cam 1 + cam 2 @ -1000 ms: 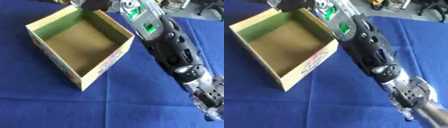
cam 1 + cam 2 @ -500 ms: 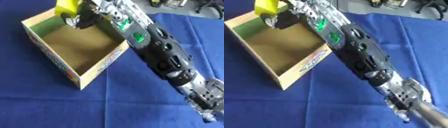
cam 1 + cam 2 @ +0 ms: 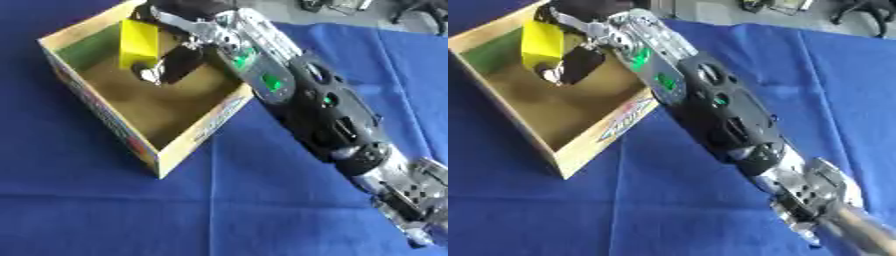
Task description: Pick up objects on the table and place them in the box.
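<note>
Right hand (image 3: pixel 175 60) now lower, yellow block (image 3: pixel 138 44) inside box (image 3: pixel 105 117); blue tablecloth (image 3: pixel 131 210).

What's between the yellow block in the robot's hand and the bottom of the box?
Nothing: in the left eye view the yellow block, held by the right hand, hangs over the box's bare brown floor.

Blue cloth (image 3: pixel 105 210) covers table, creased. Grey floor (image 3: pixel 710 12) at far edge w/ dark clutter.

Right arm (image 3: pixel 324 110) — black shell, silver joints, green lights; hand (image 3: pixel 179 60) black.
</note>
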Robot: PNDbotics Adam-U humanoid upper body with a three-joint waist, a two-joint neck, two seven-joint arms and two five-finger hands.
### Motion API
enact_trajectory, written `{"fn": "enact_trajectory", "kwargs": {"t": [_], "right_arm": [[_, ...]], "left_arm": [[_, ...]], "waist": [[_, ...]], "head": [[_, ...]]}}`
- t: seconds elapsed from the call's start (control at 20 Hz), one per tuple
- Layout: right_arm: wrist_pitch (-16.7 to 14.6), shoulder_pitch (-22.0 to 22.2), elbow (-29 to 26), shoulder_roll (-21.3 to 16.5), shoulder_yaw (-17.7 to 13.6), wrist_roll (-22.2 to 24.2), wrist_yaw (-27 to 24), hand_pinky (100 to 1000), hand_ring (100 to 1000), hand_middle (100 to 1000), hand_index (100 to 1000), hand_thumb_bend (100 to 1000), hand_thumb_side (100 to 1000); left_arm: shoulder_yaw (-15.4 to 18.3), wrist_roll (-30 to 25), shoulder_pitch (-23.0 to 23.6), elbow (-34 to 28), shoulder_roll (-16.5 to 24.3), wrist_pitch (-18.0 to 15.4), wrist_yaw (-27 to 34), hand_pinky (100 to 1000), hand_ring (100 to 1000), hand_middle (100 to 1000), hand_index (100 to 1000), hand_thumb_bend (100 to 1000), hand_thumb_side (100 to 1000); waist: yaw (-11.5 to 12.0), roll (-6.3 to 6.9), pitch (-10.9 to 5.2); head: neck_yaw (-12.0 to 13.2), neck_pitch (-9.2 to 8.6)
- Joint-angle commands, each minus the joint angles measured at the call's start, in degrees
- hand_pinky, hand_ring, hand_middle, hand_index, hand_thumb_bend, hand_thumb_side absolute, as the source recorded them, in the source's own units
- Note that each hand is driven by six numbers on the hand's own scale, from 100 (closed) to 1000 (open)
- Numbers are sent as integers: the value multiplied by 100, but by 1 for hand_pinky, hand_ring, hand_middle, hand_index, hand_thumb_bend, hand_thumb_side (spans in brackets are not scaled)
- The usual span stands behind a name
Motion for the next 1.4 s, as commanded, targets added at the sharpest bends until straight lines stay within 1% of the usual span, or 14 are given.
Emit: {"fn": "enact_trajectory", "kwargs": {"t": [0.05,0.1,0.15,0.2,0.25,0.45,0.5,0.6,0.65,0.75,0.9,1.0,1.3,1.4], "right_arm": [[1,-97,-158,-66,-45,105,-60,560,760,435,511,100,412],[4,-96,-164,-67,-45,114,-63,562,762,437,514,100,412],[-24,-78,-202,-51,2,149,-94,723,881,655,760,100,461],[-83,-63,-235,-55,46,210,-139,744,895,690,791,100,491],[-147,-54,-252,-64,56,282,-162,776,914,734,836,129,527],[-299,-40,-285,-84,-17,551,-87,833,955,823,936,431,617],[-319,-36,-298,-89,-30,584,-62,839,960,832,948,468,620],[-344,-26,-314,-110,-51,630,23,861,979,873,977,579,625],[-351,-21,-316,-118,-61,642,86,869,985,891,987,614,626],[-360,-6,-307,-134,-74,658,227,886,998,914,997,650,614],[-369,28,-344,-135,-122,607,341,881,995,903,986,629,626],[-337,50,-479,-151,-222,490,284,871,993,887,971,583,651],[-152,180,-1249,-397,-610,16,-165,846,986,855,952,574,698],[-61,191,-1541,-478,-858,-155,-341,837,984,846,946,562,705]], "left_arm": [[17,15,-29,-76,36,-2,-27,295,434,487,621,100,891],[17,15,-29,-76,36,-2,-27,295,434,487,621,100,891],[14,13,-36,-76,32,0,-25,295,434,487,621,100,890],[12,12,-42,-76,27,2,-24,295,434,487,621,100,890],[12,12,-45,-76,24,4,-23,295,433,487,621,100,889],[16,20,-53,-76,21,11,-24,295,433,486,620,100,887],[18,22,-55,-76,21,12,-24,295,433,486,620,100,887],[18,24,-58,-76,23,13,-23,295,433,486,620,100,888],[17,24,-58,-76,23,15,-23,295,433,486,620,100,888],[20,26,-58,-76,23,19,-25,296,433,486,620,100,887],[24,31,-52,-76,25,26,-27,296,432,486,620,100,887],[30,37,-48,-76,27,30,-32,296,432,485,620,100,886],[60,76,-42,-76,46,32,-59,296,431,485,619,100,885],[81,98,-23,-76,47,35,-73,295,431,485,619,100,884]], "waist": [[-3,49,-130],[-3,50,-130],[-1,47,-127],[-3,46,-125],[-5,44,-125],[-12,41,-132],[-16,39,-135],[-25,36,-143],[-29,35,-147],[-37,32,-154],[-69,34,-164],[-107,34,-169],[-216,49,-194],[-269,79,-205]], "head": [[-7,-37],[-7,-36],[63,-40],[101,-45],[118,-47],[123,-40],[121,-39],[114,-37],[110,-39],[103,-45],[105,-38],[123,-36],[290,0],[394,11]]}}
